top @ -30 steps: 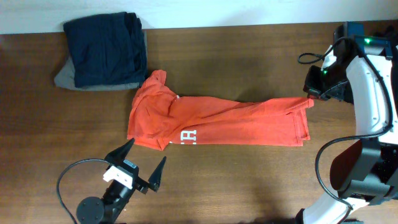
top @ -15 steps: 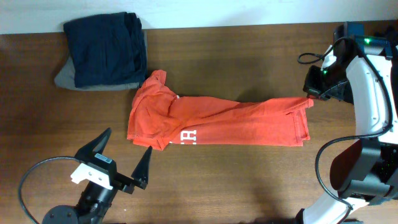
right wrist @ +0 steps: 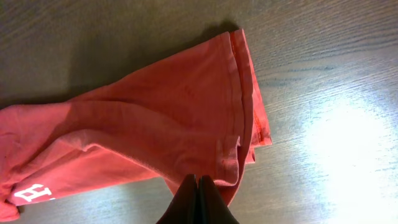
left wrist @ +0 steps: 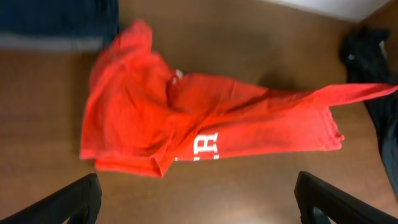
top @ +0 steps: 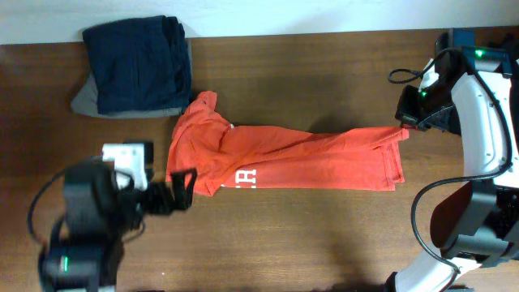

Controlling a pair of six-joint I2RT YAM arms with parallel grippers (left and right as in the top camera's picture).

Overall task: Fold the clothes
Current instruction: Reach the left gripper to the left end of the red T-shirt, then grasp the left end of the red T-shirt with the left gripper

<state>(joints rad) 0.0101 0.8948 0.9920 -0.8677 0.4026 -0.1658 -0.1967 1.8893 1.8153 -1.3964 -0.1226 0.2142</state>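
R fingers (right wrist: 199, 186) are pinching shut on the hem corner of the orange-red T-shirt (top: 284, 158), at its R end, and are lifting that corner a little so it's drawing out into a point toward the arm. L fingers (top: 177, 193) are spread wide w/ nothing between them, hovering just beside the shirt's L end, near the shoulder/collar area; in the L wrist view both tips are showing at the lower corners w/ the shirt lying beyond them. The shirt itself is lying mid-counter as a long band running L-R, apparently already doubled lengthwise, w/ part of the white lettering peeking out along its near edge. Judging from this, the step in hand is the crosswise fold: one end is being held and the other is waiting for a grip. Next move prob. calls for the L fingers to come down and close on the L edge thru all layers, w/o dragging the bunched part. Fabric is looking like soft matte jersey: limp, wrinkling, a stitched double hem at the R end, a rumpled lump at the L end that may need flattening. Behind it, at the back-L of the dark wood-grain counter (top: 308, 73), a navy garment (top: 138, 65) is sitting folded in a neat square on a grey one (top: 81, 101).
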